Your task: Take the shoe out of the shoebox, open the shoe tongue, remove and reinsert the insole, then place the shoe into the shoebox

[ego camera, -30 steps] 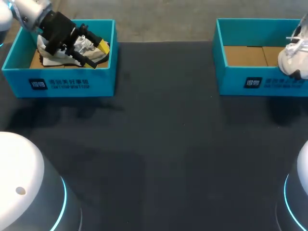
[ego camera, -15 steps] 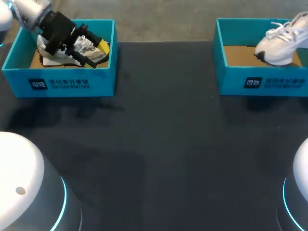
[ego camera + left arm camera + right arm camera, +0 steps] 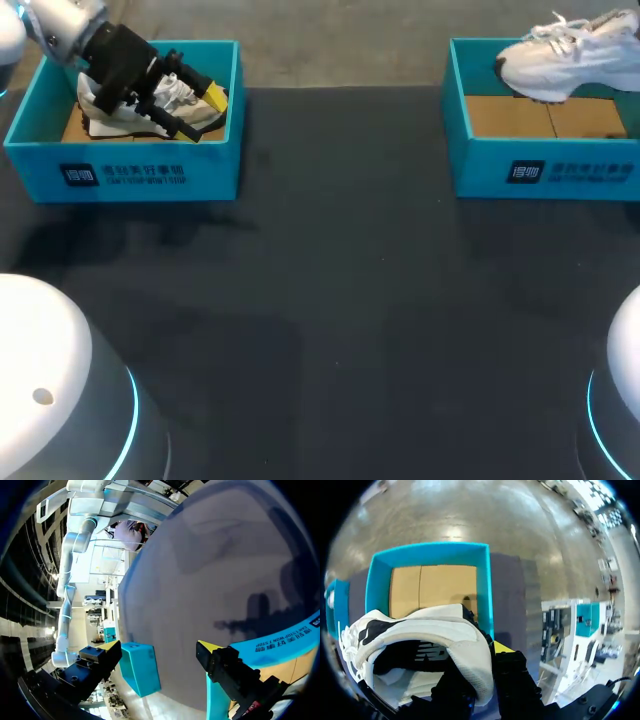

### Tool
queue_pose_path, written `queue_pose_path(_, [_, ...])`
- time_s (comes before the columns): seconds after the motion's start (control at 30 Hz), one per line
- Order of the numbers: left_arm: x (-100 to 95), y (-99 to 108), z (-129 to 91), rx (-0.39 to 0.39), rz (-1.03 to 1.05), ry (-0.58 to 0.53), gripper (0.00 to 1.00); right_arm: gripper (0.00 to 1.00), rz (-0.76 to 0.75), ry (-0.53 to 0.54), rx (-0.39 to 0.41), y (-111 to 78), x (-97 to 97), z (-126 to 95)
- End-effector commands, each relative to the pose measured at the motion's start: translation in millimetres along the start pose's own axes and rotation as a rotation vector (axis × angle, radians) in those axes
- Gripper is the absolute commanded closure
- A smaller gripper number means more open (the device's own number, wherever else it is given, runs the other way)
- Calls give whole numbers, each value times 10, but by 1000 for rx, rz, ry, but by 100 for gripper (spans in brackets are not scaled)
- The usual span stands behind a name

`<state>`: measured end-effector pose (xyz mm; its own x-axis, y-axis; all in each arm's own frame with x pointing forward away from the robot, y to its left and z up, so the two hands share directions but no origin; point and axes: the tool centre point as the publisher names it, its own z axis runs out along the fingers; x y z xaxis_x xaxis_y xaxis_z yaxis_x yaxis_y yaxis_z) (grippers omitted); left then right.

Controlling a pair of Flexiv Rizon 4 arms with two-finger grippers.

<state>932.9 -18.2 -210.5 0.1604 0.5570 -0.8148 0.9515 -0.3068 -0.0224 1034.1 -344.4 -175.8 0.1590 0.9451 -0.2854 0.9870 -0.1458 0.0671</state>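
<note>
White leather and mesh fill my right wrist view: the white shoe (image 3: pixel 565 55) hangs in my right pincer (image 3: pixel 480 665), which pinches the padded heel rim from both sides, one yellow tip showing against the outside of the rim. In the head view the shoe is in the air above the right shoebox (image 3: pixel 545 170), over its far wall and touching nothing. Its long axis runs across the table (image 3: pixel 350 300) side to side, with the toe aimed at the table's middle and the heel toward my right arm's side. The pincer itself is out of that view. From the wrist, the box's bare cardboard floor (image 3: pixel 432 587) lies below and ahead of my fingers.

That relation is what the next move turns on, as I judge it. The shoe looks lifted above the walls, so it can travel toward me over the near wall and come down on open table, toe leading inward.

My left pincer (image 3: pixel 159 647) is well apart from all this, spread wide in the air, well above the left shoebox (image 3: pixel 130 175) and a second shoe (image 3: pixel 150 110), with nothing between its tips. The right arm is plainly the nearer one.
</note>
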Motion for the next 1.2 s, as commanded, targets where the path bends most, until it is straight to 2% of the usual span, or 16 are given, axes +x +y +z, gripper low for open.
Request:
queue_pose_path(0.03, [-4,1,-4,1,1,3,0,100,269,-51,31,-12,68,13])
queue_pose_path(0.43, [-4,1,-4,1,1,3,0,100,228,-43,24,-49,46,-4])
queue_pose_path(0.53, [-4,1,-4,1,1,3,0,100,157,-17,31,-28,43,-10])
queue_pose_path(1.2, [-4,1,-4,1,1,3,0,100,157,-17,31,-28,43,-10])
